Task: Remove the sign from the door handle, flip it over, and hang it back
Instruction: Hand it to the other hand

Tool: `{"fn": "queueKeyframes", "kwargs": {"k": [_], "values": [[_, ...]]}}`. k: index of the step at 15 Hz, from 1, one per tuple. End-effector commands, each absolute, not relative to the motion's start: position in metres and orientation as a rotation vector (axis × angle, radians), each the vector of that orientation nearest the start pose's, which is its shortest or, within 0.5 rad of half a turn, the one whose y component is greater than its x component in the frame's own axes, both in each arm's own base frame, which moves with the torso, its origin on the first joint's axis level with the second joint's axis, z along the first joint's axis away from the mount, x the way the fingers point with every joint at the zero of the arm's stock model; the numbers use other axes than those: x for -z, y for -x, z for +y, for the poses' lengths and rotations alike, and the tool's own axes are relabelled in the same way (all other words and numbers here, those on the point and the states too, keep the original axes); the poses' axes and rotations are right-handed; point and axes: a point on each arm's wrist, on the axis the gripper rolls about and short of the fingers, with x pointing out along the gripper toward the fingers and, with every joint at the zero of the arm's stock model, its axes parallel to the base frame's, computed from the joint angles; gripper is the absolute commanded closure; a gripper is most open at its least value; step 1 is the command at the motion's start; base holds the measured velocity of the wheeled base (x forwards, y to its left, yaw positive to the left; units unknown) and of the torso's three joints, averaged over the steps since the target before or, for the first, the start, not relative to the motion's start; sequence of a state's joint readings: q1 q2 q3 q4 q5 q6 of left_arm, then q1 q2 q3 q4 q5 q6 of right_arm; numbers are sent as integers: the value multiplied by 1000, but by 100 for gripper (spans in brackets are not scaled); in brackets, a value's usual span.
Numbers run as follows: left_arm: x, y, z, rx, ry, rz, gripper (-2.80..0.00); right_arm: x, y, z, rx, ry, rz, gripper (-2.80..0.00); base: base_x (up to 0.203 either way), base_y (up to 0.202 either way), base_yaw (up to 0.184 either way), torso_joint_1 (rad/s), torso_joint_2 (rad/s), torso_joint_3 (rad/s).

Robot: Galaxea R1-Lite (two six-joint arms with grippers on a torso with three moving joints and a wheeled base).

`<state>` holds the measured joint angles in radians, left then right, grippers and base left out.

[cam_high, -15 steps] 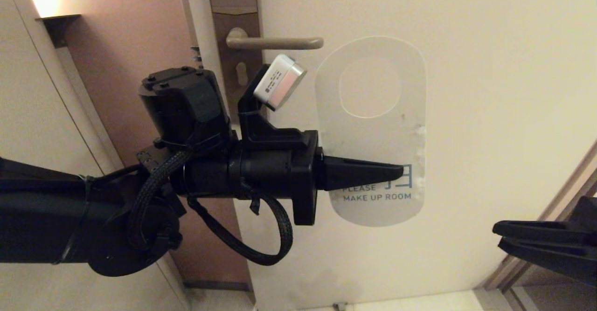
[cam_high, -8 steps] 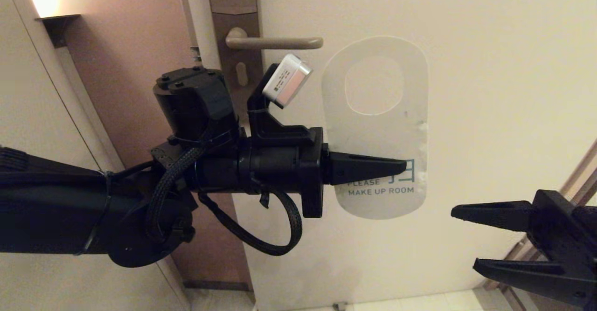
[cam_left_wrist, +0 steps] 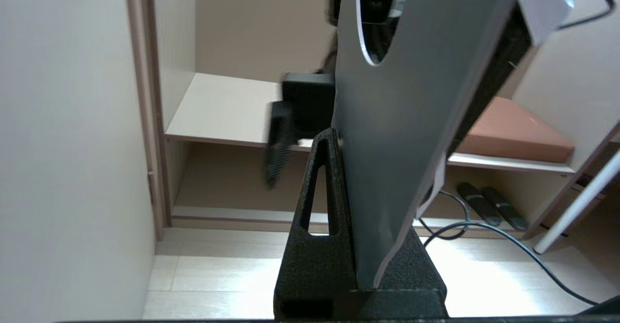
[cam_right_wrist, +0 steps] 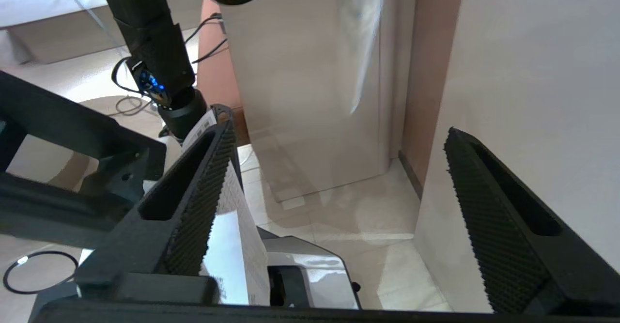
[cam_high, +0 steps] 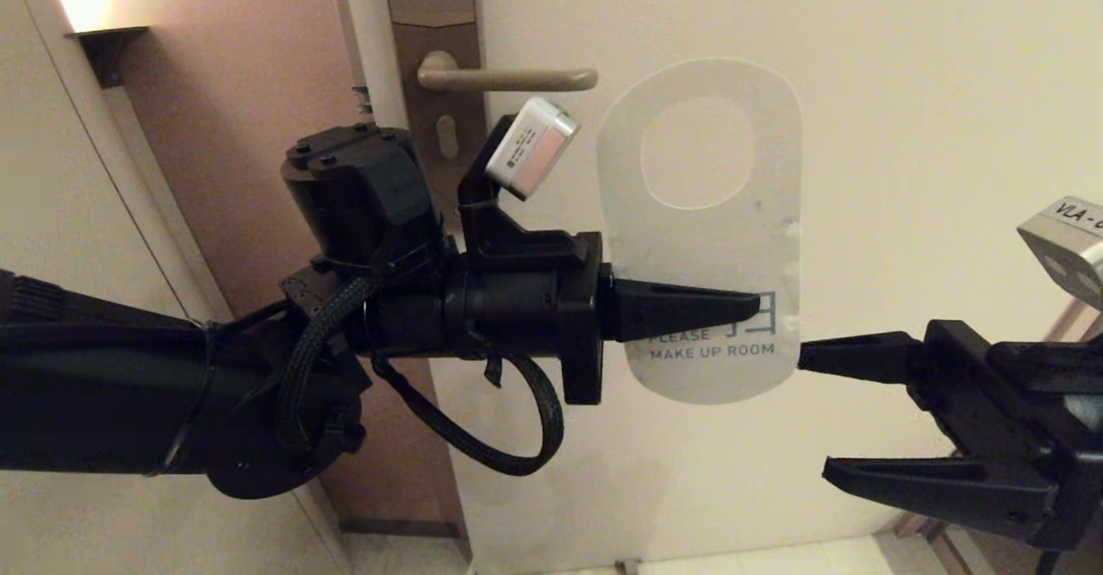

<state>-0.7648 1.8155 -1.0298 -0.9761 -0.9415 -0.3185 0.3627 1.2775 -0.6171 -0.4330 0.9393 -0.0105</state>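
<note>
The sign point(cam_high: 698, 247) is off the door handle point(cam_high: 508, 80) and held upright to the right of it, its white "PLEASE MAKE UP ROOM" face towards the head camera. My left gripper point(cam_high: 750, 306) is shut on the sign's lower part, reaching in from the left. In the left wrist view the sign point(cam_left_wrist: 407, 119) shows its grey-blue side, pinched beside one black finger point(cam_left_wrist: 317, 245). My right gripper point(cam_high: 814, 414) is open at the lower right, its upper fingertip just at the sign's lower right edge. In the right wrist view the wide-apart fingers point(cam_right_wrist: 213, 168) hold nothing and the sign point(cam_right_wrist: 365, 32) shows blurred.
The handle sits on a tall brown lock plate point(cam_high: 435, 6) with a small keyhole knob point(cam_high: 445, 135) below. The cream door point(cam_high: 905, 84) fills the background. A wall and cabinet panel point(cam_high: 52, 170) stand at the left, and a door frame point(cam_high: 1064, 321) at the right.
My right gripper has risen from the lower right corner, opened, and moved left up to the sign's lower right edge. My left gripper has shifted the sign slightly right and up.
</note>
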Motion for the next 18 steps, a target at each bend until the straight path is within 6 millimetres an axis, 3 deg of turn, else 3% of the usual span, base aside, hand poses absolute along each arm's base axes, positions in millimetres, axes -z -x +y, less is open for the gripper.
{"fn": "queueKeyframes", "kwargs": {"k": [1,5,18], "values": [[-240,-231,-251,1732,217,52,0,-218,-177,90,-1317,-62,239,-280,0,0,0,0,0,0],[-239,-226,-256,1752,217,57,0,-225,-187,98,-1330,-56,224,-280,0,0,0,0,0,0],[-238,-228,-257,1748,216,57,0,-228,-191,126,-1404,-39,232,-280,0,0,0,0,0,0]]}}
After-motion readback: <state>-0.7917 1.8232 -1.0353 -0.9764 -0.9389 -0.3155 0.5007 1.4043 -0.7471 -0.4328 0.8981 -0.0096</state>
